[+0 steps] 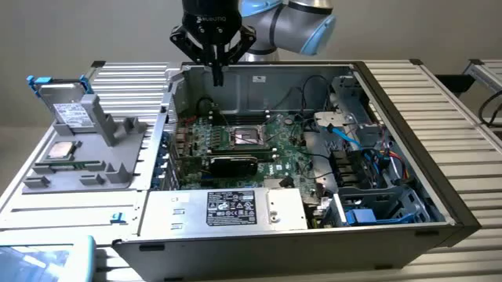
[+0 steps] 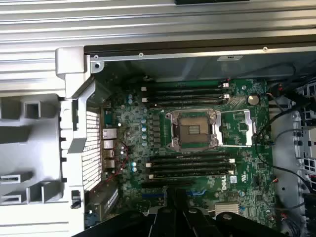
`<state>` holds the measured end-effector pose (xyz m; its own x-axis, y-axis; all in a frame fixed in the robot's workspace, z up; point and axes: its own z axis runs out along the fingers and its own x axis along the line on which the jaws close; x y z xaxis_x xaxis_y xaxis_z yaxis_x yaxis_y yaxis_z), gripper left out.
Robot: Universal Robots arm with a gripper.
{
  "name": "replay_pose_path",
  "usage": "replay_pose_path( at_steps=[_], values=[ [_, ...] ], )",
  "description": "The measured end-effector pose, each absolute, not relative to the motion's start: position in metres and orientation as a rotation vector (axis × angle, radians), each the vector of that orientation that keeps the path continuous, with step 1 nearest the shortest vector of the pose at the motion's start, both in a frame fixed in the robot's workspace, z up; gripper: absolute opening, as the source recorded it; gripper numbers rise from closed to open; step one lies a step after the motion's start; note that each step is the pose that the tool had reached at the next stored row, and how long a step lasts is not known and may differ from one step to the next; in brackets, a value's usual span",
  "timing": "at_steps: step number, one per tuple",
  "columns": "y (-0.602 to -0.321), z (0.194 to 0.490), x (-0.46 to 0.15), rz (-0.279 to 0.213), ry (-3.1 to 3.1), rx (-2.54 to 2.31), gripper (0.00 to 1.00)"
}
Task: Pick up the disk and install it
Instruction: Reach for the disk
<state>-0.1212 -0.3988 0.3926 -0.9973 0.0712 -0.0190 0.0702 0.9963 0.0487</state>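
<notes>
I have the arm (image 1: 302, 20) reaching in from behind the open computer case (image 1: 408, 94), wrist vertical, the gripper (image 1: 216, 77) pointing straight down above the rear edge of the motherboard (image 1: 235, 150). Its fingers are pressed together and hold nothing. From the exterior view I can see the disk (image 1: 69, 108): it stands tilted in its blue carrier on the grey fixture (image 1: 98, 167) outside the case, on the exterior view's left, well apart from the gripper (the small CPU chip (image 1: 61, 150) lies just in front of it). The wrist view gives me the board from above, with the open CPU socket (image 2: 194, 129) between rows of memory slots (image 2: 190, 165).
</notes>
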Motion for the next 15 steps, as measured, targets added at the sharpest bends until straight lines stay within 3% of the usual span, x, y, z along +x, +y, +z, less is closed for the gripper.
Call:
replay_pose_path(
  at_steps=[15],
  values=[
    [-0.3988,0.3926,-0.1227,0.075,3.117,0.110,0.11]
  ],
)
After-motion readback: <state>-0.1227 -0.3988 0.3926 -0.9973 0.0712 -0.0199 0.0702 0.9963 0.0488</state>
